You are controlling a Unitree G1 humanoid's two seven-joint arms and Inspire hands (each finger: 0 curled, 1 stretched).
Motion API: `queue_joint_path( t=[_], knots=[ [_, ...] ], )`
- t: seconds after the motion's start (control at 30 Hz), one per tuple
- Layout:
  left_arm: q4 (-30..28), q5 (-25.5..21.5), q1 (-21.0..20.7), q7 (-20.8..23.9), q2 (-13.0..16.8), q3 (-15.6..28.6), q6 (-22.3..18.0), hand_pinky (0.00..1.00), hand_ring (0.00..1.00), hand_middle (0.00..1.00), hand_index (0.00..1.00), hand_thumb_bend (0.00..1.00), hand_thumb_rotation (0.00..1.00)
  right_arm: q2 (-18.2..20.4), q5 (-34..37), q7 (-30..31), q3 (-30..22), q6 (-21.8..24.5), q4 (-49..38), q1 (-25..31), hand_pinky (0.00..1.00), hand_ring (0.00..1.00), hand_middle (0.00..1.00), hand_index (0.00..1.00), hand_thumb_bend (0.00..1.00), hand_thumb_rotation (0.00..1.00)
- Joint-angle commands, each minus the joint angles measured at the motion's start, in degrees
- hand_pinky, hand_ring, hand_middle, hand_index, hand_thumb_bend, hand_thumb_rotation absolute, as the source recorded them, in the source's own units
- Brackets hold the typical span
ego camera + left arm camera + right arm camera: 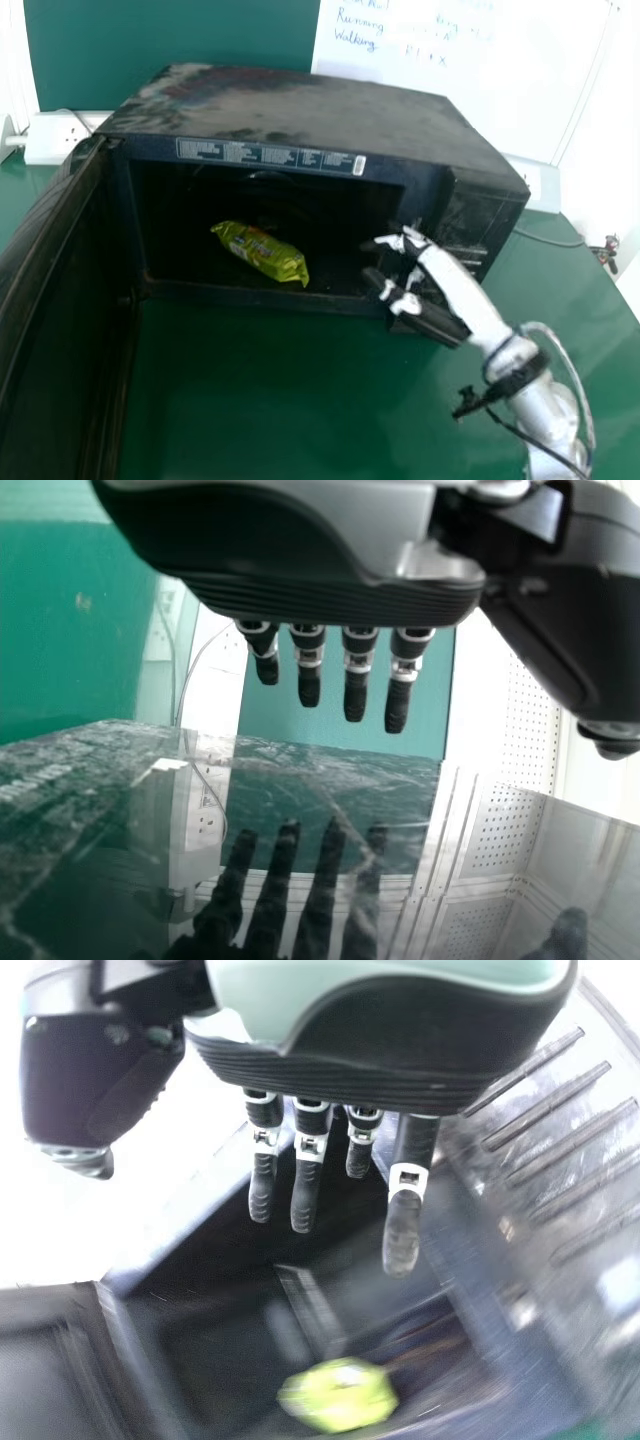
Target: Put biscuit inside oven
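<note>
Head view — biscuit packet [262,252] slants, left end farther back; right hand [455,285] uncurled, empty.

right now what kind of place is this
Probably a lab or test bench: a microwave oven on a green table, a handwritten whiteboard behind, and a robot hand at the oven's opening.

My right hand [478,305] is silvery white, with slim black fingers [430,318] banded in white. A black strap [518,378] rings my right forearm [548,408], where a grey cable [578,380] loops. My left hand [300,570] has a grey shell [310,515], a ribbed black edge [330,605] and a chunky black thumb [570,620]; screws [116,1033] dot my right thumb's dark housing [90,1085].
</note>
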Motion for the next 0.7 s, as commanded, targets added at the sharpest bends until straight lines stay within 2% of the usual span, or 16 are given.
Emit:
queue_joint_path(
  t=[0.0,0.23,0.3,0.37,0.5,0.57,0.67],
  knots=[
    [0.1,0.4,0.3,-0.1,0.3,0.4,-0.5,0.64,0.82,0.91,0.93,0.89,1.0,-0.4,3.4,1.7,-1.7,1.0,-1.8,1.9,0.26,0.7,0.79,0.79,0.77,0.48],
    [0.4,0.0,0.2,-0.5,0.4,0.3,-0.6,0.57,0.78,0.88,0.91,0.86,1.0,-0.4,8.6,3.8,-5.2,3.7,-4.4,4.6,0.24,0.72,0.8,0.79,0.76,0.48],
    [0.7,0.2,0.1,-0.7,0.4,0.3,-0.9,0.56,0.78,0.89,0.91,0.87,1.0,-0.2,11.7,4.9,-6.4,4.9,-4.9,5.2,0.24,0.73,0.8,0.79,0.76,0.48],
    [0.9,0.4,-0.1,-0.7,0.3,0.3,-1.2,0.57,0.79,0.9,0.91,0.93,1.0,-0.3,15.8,6.8,-8.0,6.3,-5.2,6.1,0.25,0.72,0.81,0.81,0.76,0.48],
    [0.4,0.7,-0.2,-0.3,0.0,0.0,-1.2,0.64,0.83,0.93,0.92,0.96,1.0,-1.6,25.6,11.5,-13.0,11.5,-8.2,9.4,0.23,0.74,0.86,0.87,0.79,0.5],
    [0.4,0.9,-0.4,0.0,-0.2,0.0,-1.5,0.61,0.8,0.91,0.9,0.95,1.0,-1.3,29.1,13.6,-15.3,11.3,-7.8,10.4,0.23,0.73,0.87,0.87,0.79,0.5],
    [1.3,0.6,-0.9,-0.6,-0.3,0.1,-2.5,0.58,0.78,0.89,0.9,0.94,1.0,-1.2,32.9,18.4,-18.0,8.4,-4.2,10.9,0.23,0.73,0.88,0.87,0.8,0.5]
  ],
)
